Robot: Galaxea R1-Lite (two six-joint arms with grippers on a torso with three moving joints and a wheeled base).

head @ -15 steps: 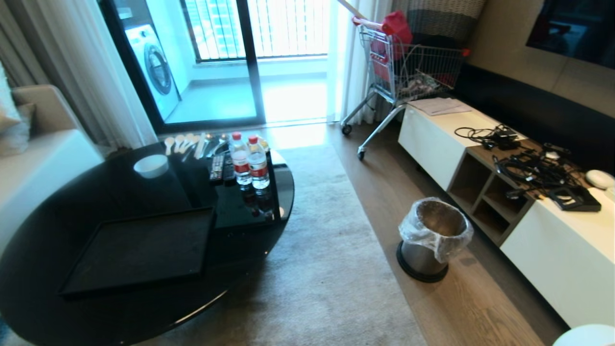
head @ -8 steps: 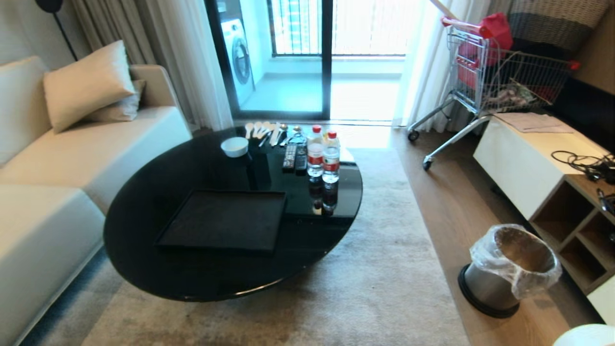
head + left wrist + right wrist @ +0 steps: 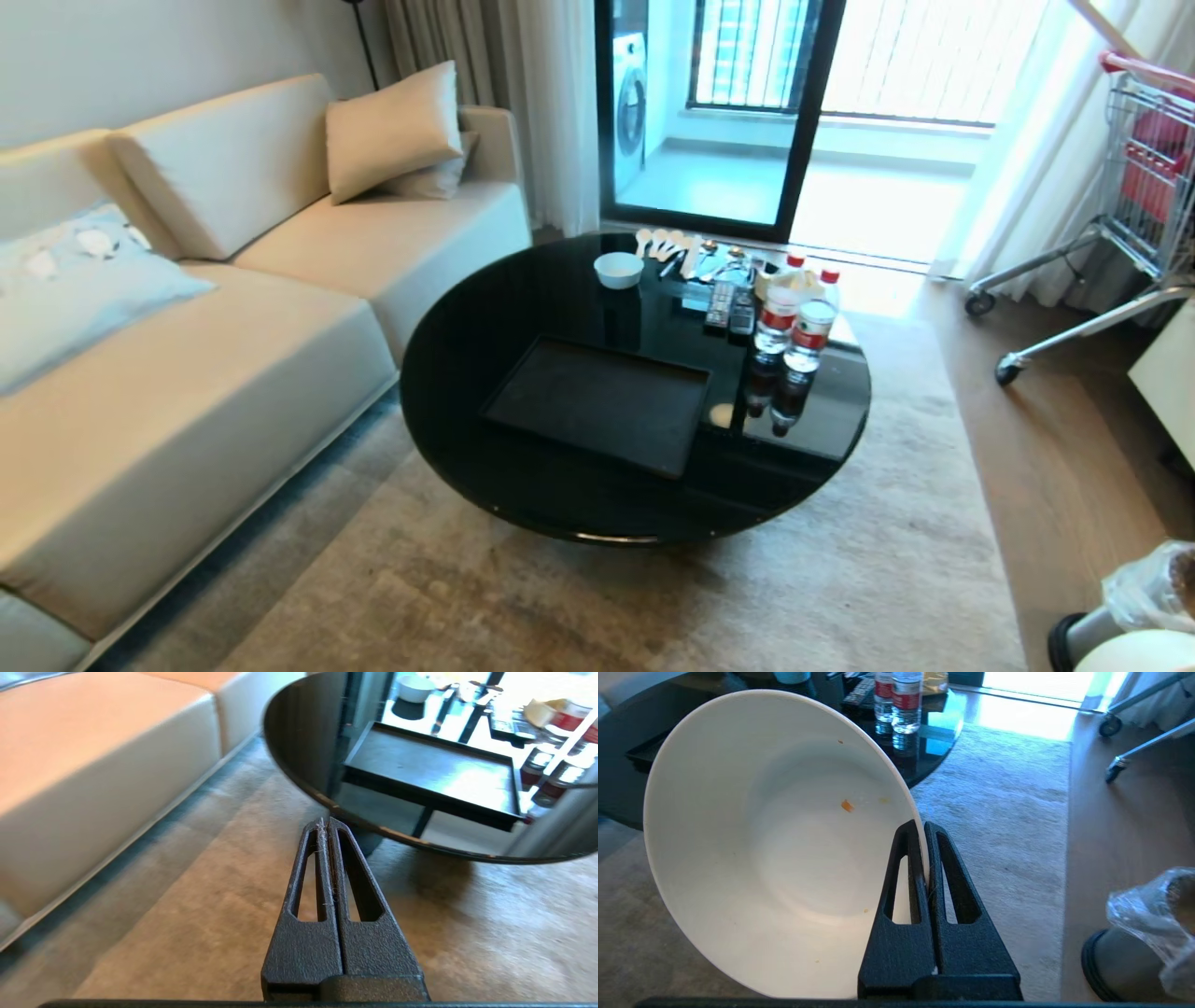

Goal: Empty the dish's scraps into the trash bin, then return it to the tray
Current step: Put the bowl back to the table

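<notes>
The right gripper (image 3: 923, 828) pinches the rim of the dish (image 3: 775, 849), tipped on edge above the rug, holding only a few specks of scraps (image 3: 847, 806). The left gripper (image 3: 325, 825) is pressed together, empty. The tray (image 3: 602, 401) lies bare on the round table (image 3: 467, 373); the trash bin (image 3: 1134, 947) stands nearby on the floor.

Black textured slotted claw (image 3: 328, 823) fingers (image 3: 308, 896)

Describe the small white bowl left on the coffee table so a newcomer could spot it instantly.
Find the round black glass table beside the beige sofa. At its far edge, toward the balcony door, the small white bowl sits alone left of a row of pale spoons. It is the table's only bowl, standing beyond the black tray.
</notes>
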